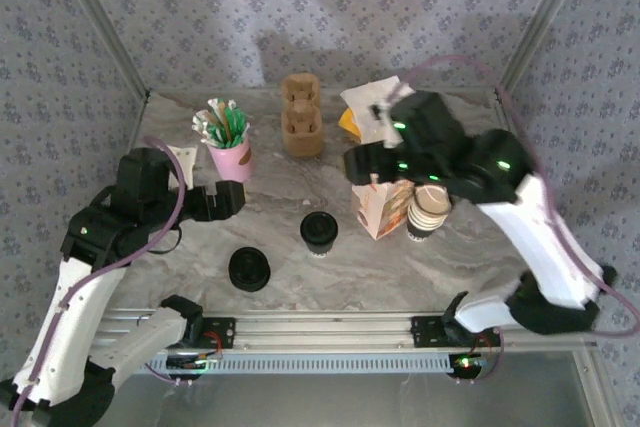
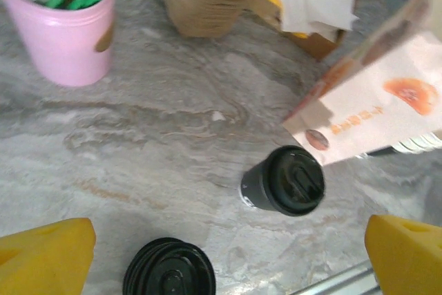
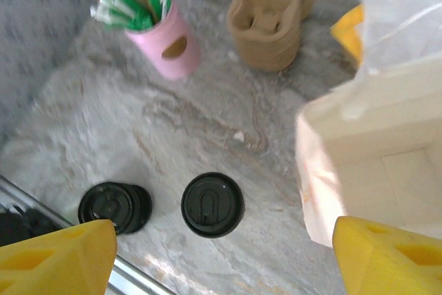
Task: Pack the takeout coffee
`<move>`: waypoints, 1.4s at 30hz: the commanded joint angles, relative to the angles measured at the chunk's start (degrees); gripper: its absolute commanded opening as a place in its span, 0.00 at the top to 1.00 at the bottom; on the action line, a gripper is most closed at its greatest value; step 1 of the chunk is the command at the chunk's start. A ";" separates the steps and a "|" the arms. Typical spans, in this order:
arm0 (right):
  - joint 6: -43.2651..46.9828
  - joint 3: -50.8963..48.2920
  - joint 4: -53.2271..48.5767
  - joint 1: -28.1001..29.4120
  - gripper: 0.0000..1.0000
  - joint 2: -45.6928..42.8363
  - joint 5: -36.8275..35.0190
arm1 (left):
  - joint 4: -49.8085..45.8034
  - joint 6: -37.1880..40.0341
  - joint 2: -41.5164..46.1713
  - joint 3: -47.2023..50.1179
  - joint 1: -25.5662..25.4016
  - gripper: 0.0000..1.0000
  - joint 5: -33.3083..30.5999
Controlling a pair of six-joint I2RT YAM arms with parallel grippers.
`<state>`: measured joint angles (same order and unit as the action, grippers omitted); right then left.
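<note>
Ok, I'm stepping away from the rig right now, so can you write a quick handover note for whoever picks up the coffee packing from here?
Left gripper: jaws open, empty, over the table near the takeout coffee and the stack of lids.
Right gripper: jaws open, empty, above the paper bag.
Takeout coffee: upright on the table, lid on, between the stack of lids and the paper bag, nothing gripping it.
Done: the cup is capped and the paper bag stands with its mouth open.
Left: grasp the takeout coffee and lower it into the paper bag.
</note>
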<state>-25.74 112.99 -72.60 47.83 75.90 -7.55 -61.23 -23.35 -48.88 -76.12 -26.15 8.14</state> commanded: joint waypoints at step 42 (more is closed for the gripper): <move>-4.72 -3.21 -5.51 5.31 0.13 36.73 10.19 | -6.30 -8.98 7.42 2.64 -20.52 0.00 -41.19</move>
<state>-31.62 108.03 -76.99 53.60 111.04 0.56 -69.82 -35.66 -41.32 -72.62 -46.89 -33.58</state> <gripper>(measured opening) 0.871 0.996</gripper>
